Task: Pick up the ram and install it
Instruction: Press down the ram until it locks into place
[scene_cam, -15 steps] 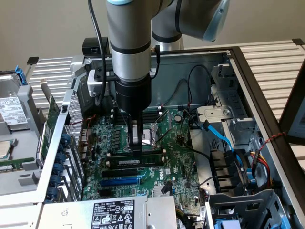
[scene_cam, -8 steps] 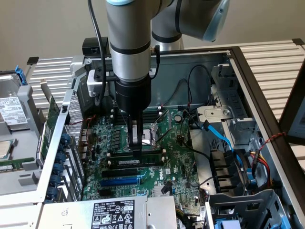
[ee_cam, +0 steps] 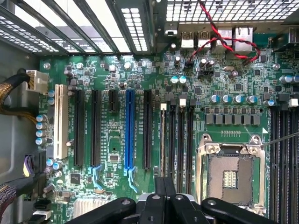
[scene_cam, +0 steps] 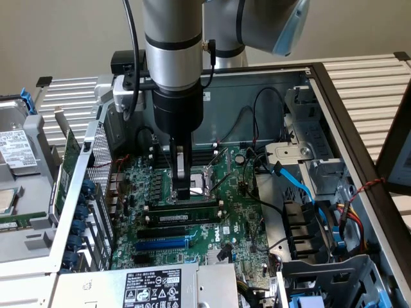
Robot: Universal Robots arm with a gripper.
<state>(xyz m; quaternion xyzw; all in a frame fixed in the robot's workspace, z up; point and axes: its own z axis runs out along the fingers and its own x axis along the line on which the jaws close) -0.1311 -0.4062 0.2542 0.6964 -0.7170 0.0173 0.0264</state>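
- Exterior view: the arm reaches straight down into the open computer case (scene_cam: 334, 109), and the claw (scene_cam: 184, 190) sits low over the motherboard (scene_cam: 237, 212), right in front of the CPU socket (scene_cam: 209, 174).
- The ram (scene_cam: 183, 206) lies directly under the claw tips, a thin green stick running crosswise in the bank of memory slots (scene_cam: 180, 221), with its top edge touching or nearly touching the fingertips.
- The claw looks drawn in narrow, fingers close together on the stick's upper edge; I judge it pressing or pinching the ram, though I cannot tell whether it truly grips it.
- To do this well, I'd say the push should go straight down with the stick square in its slot, both ends sinking evenly so the end latches can catch; a tilt risks binding one end.
- Wrist view: the claw (ee_cam: 163, 186) appears as dark fingers closed together, and beyond it the blue expansion slot (ee_cam: 129, 130), the socket and the red and black wires (ee_cam: 224, 42) are laid out plainly.
- That view gives slot alignment across the board; the exterior view alone gives the claw's height above it.
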